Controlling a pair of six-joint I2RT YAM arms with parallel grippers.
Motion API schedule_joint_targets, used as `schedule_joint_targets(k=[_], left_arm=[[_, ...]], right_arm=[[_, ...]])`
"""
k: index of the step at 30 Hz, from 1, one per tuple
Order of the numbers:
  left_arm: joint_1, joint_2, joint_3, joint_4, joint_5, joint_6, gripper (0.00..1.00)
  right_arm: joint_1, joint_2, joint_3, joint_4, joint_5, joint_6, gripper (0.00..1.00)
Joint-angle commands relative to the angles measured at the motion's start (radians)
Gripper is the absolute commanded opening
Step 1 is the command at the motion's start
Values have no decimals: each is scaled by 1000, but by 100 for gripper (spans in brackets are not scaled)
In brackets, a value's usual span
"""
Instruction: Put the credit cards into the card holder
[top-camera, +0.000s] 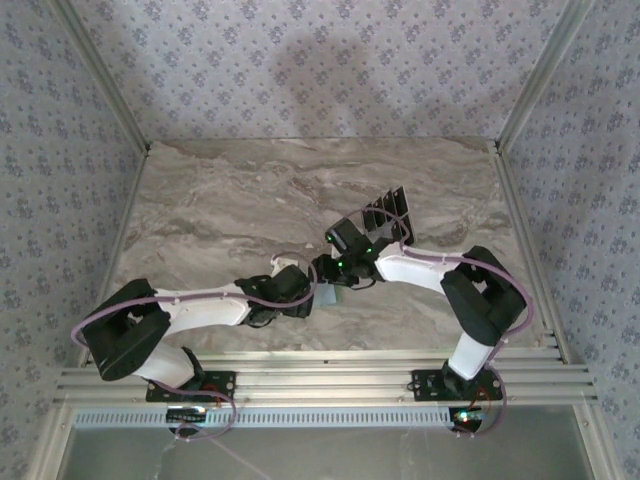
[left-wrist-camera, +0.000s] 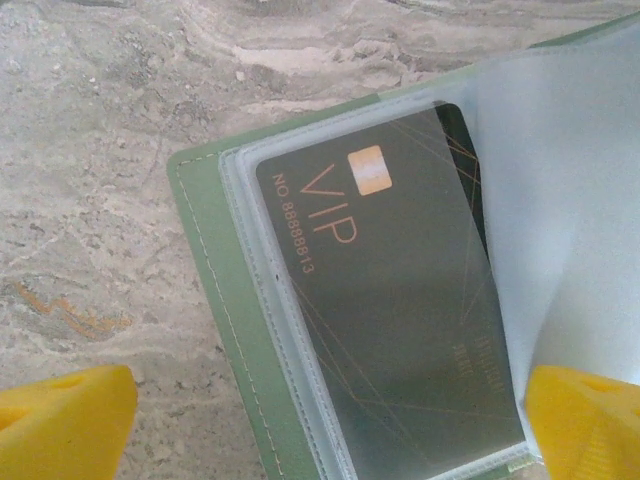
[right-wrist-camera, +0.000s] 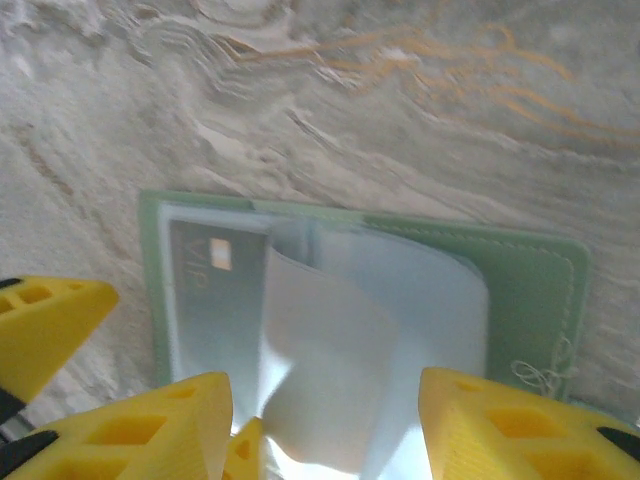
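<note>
Mid-filling: credit card (left-wrist-camera: 400, 300) sleeved in card holder (left-wrist-camera: 215, 300) below wide, empty left claw (left-wrist-camera: 325, 400); right claw (right-wrist-camera: 325, 400) half-open, empty; probably fetch another next.

The table (left-wrist-camera: 100, 150) is finished as matt, veined stone. The card holder (left-wrist-camera: 225, 300) is made of stitched, matt green leather-like material, its sleeves (left-wrist-camera: 580, 200) of frosted clear plastic. The credit card (left-wrist-camera: 400, 300) is seen as smooth dark plastic, gold-printed.

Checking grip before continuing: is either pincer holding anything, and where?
Left pincer open, holding nothing. Right pincer straddles clear sleeves of the card holder; grip cannot be told.
</note>
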Motion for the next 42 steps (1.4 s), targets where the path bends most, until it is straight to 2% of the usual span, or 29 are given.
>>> schedule_joint_targets(k=[1,8,16,27,35,42], left_arm=[[-8,11,-2,0,-22,-10,100],[-6,10,-3,-1,-24,-10,100],[-6,-36,1,-20,-33,-7,100],[-1,-264,-44,-100,-93,-35,100],[30,-437,-103,-160,-124,-81,100],[53,-494,-131,-184,-115,-88,100]], right_arm=[[10,-17,-29,17,12,30,54],[14,8,-43,51,0,41,54],[40,41,19,27,-4,28,54],[94,87,121,-14,2,31,54],[141,191,219,-48,-1,34,55],[156,263,293,-65,-5,38,55]])
